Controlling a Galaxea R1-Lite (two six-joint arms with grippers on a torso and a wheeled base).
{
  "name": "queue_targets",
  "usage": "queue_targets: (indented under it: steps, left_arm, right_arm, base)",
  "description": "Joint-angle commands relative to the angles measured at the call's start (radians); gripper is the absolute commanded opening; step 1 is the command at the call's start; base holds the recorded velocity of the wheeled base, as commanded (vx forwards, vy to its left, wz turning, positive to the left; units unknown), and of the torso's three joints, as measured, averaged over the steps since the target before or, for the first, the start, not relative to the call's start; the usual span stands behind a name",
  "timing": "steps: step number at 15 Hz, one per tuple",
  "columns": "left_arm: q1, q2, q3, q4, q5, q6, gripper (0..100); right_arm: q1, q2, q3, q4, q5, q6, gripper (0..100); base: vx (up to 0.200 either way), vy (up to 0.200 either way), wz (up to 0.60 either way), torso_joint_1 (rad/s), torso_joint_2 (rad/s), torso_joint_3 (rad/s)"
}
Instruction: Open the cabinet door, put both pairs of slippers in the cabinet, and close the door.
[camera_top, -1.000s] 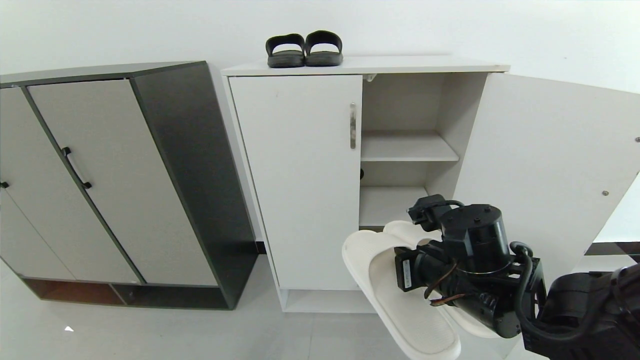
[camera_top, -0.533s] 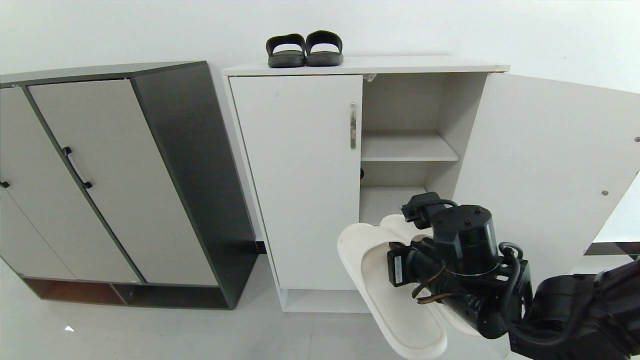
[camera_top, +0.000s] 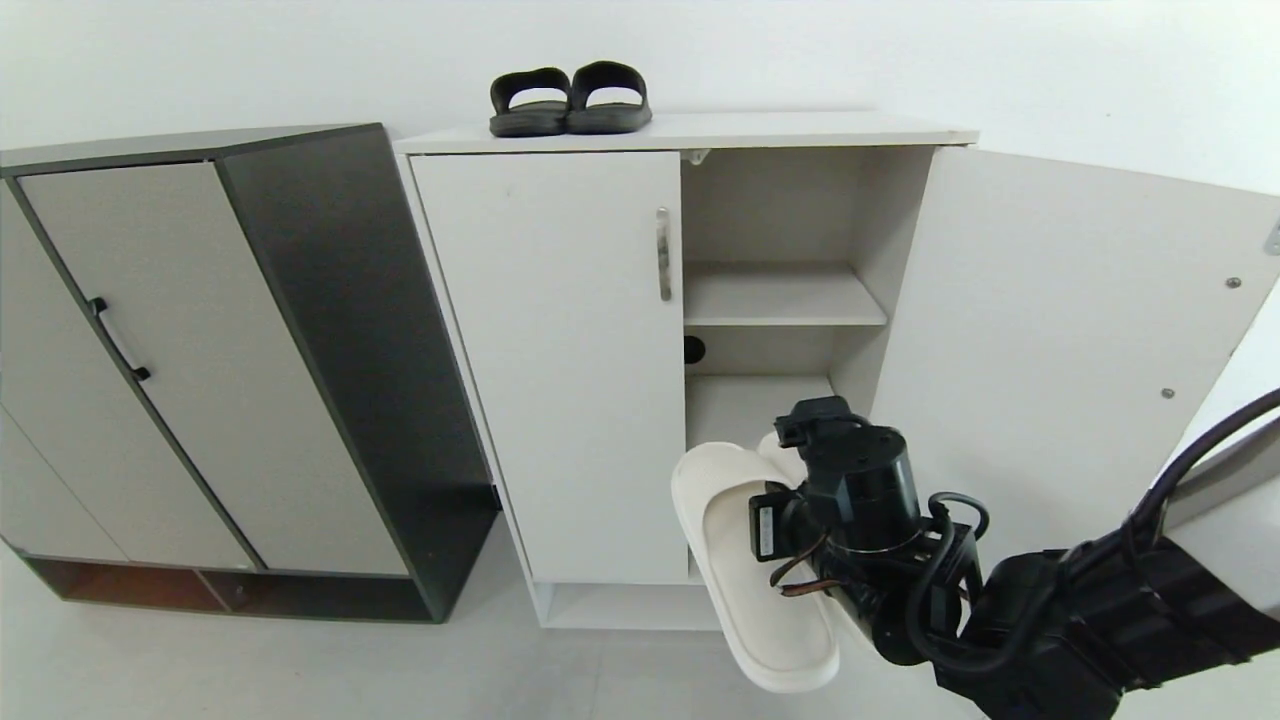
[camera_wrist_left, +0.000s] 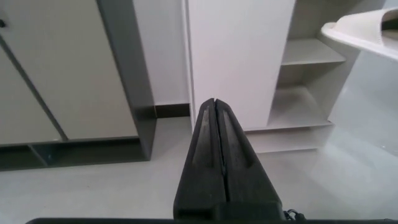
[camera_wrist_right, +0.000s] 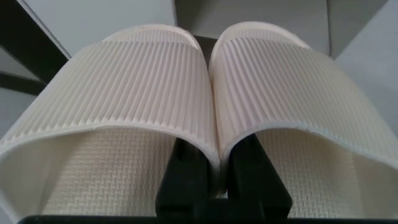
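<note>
My right gripper (camera_wrist_right: 217, 177) is shut on a pair of white slippers (camera_top: 745, 565), pinching their two ribbed straps (camera_wrist_right: 205, 93) together. The pair hangs tilted, toes up, just in front of the white cabinet's lower shelf (camera_top: 750, 405). The cabinet's right door (camera_top: 1050, 350) stands wide open, and its left door (camera_top: 550, 360) is closed. A pair of black slippers (camera_top: 570, 98) sits on the cabinet top. My left gripper (camera_wrist_left: 216, 124) is shut on nothing, low above the floor facing the cabinet, with a white slipper's edge (camera_wrist_left: 360, 28) beyond it.
A dark grey cabinet (camera_top: 330, 380) with pale doors stands close to the white one's left side. The upper shelf (camera_top: 780, 297) holds nothing. The open door bounds the space on the right. Bare floor (camera_top: 300, 670) lies in front.
The whole head view has shifted, so the camera moved. My right gripper has carried the white slippers forward, closer to the cabinet's opening.
</note>
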Motion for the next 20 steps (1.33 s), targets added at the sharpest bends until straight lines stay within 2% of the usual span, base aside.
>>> queue_targets:
  steps: [1, 4, 7, 17, 20]
  left_arm:
    - [0.0, 0.003, 0.0, 0.0, 0.0, 0.0, 0]
    - [0.0, 0.003, 0.0, 0.0, 0.0, -0.003, 0]
    - [0.0, 0.003, 0.0, 0.0, 0.0, 0.0, 0]
    - [0.0, 0.003, 0.0, 0.0, -0.001, 0.0, 0]
    - [0.0, 0.003, 0.0, 0.0, -0.001, 0.0, 0]
  right_arm:
    - [-0.028, 0.055, -0.027, -0.008, 0.004, 0.0, 0]
    - [-0.085, 0.202, -0.162, -0.056, -0.005, -0.007, 0]
    - [-0.102, 0.282, -0.306, 0.0, -0.042, -0.01, 0]
    - [-0.115, 0.365, -0.329, -0.019, -0.059, -0.004, 0]
    - [-0.115, 0.403, -0.337, -0.08, -0.069, -0.021, 0]
  base:
    - [0.0, 0.0, 0.0, 0.0, 0.0, 0.0]
    - [0.0, 0.0, 0.0, 0.0, 0.0, 0.0]
    - [0.0, 0.0, 0.0, 0.0, 0.0, 0.0]
    - [0.0, 0.0, 0.0, 0.0, 0.0, -0.014]
    - [0.0, 0.0, 0.0, 0.002, 0.0, -0.176]
